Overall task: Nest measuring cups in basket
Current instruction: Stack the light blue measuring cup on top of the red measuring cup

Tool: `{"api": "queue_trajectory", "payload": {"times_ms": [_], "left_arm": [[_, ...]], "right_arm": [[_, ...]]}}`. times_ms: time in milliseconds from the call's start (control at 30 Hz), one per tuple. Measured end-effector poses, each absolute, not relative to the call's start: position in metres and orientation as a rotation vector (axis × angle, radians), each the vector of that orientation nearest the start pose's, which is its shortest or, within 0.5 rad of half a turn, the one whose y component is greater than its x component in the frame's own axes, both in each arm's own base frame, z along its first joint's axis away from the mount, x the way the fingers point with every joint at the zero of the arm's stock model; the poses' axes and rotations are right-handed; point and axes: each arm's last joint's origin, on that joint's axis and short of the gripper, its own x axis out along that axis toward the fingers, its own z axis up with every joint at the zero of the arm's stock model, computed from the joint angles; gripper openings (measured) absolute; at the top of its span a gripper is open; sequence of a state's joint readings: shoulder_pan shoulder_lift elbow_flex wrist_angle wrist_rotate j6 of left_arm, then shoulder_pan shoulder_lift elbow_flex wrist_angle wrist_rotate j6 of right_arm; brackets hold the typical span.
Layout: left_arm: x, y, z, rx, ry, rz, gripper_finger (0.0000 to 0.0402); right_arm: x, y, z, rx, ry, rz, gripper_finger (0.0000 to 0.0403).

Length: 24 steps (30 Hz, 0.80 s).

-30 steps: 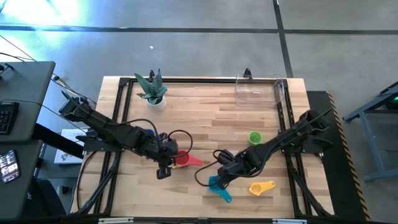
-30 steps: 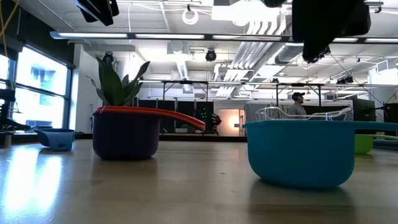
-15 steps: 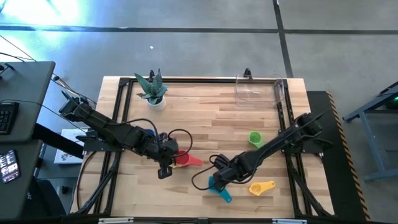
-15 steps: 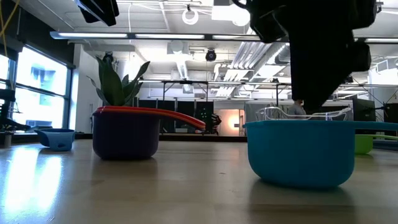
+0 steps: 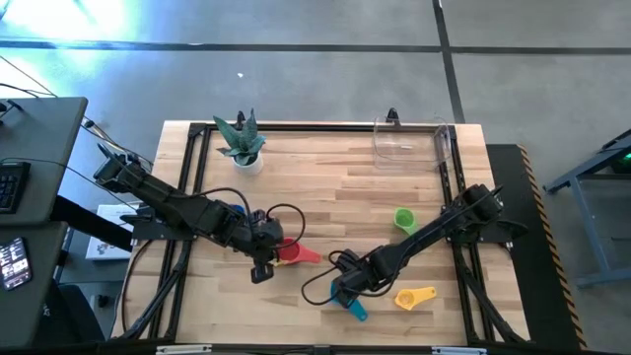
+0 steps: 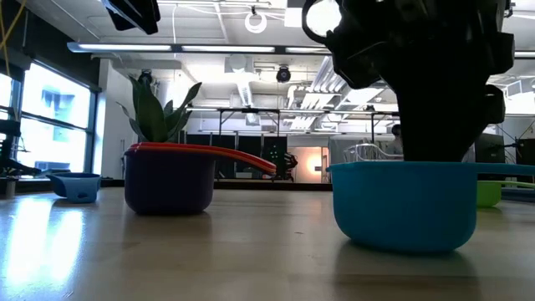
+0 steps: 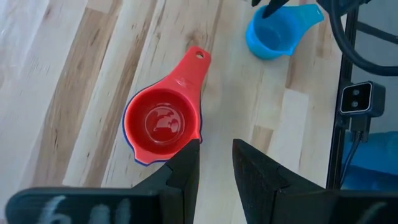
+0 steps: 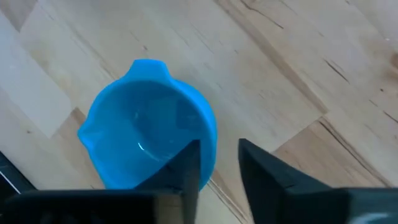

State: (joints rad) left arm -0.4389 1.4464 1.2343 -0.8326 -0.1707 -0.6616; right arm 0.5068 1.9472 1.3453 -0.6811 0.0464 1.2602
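My right gripper (image 5: 345, 288) is open and low over the teal cup (image 5: 349, 299) near the table's near edge. In the right wrist view its fingers stand astride the bowl's wall (image 8: 210, 140). In the low view it dips into the teal bowl (image 6: 401, 205). My left gripper (image 5: 260, 268) is open and hovers beside the red cup (image 7: 163, 123), which sits nested in a purple cup (image 6: 167, 182). The yellow cup (image 5: 414, 296) and green cup (image 5: 404, 218) rest on the wood. A blue cup (image 6: 75, 186) shows in the low view. The clear basket (image 5: 412, 143) stands at the far edge. My right gripper (image 8: 217, 165) comes from above, with one finger (image 8: 191, 163) over the inside of the teal bowl and the other (image 8: 264, 167) outside its wall. Whether either finger touches the wall I cannot tell. The cup stands upright on the table.
A white pot with a green plant (image 5: 242, 146) stands at the far left of the table. Black frame rails run along the table's left side (image 5: 187, 227) and right side (image 5: 455, 222). Cables loop above the wood by both grippers. Bare wood lies between the cups and the basket.
My right gripper has moved toward the table's near-left and come down over the teal cup; in the low view it has sunk from above the picture into the bowl. The cups have stayed where they were.
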Motion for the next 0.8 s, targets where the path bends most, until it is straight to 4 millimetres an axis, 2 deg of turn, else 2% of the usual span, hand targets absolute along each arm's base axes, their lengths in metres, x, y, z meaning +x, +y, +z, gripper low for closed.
{"api": "queue_trajectory", "payload": {"times_ms": [167,367,567,800], "left_arm": [[0.263,-0.118,0.289,-0.289,1.024,0.095,0.0086],[0.262,-0.118,0.289,-0.310,1.023,0.107,0.0086],[0.262,-0.118,0.289,-0.369,1.031,0.143,0.0086],[0.261,-0.119,0.289,-0.479,1.027,0.204,0.0086]], "right_arm": [[0.334,0.183,0.167,0.730,1.262,-0.415,0.0011],[0.339,0.174,0.171,0.749,1.287,-0.385,0.0007],[0.357,0.161,0.194,0.696,1.264,-0.287,0.0004],[0.377,0.129,0.223,0.558,1.246,-0.196,0.0002]]}}
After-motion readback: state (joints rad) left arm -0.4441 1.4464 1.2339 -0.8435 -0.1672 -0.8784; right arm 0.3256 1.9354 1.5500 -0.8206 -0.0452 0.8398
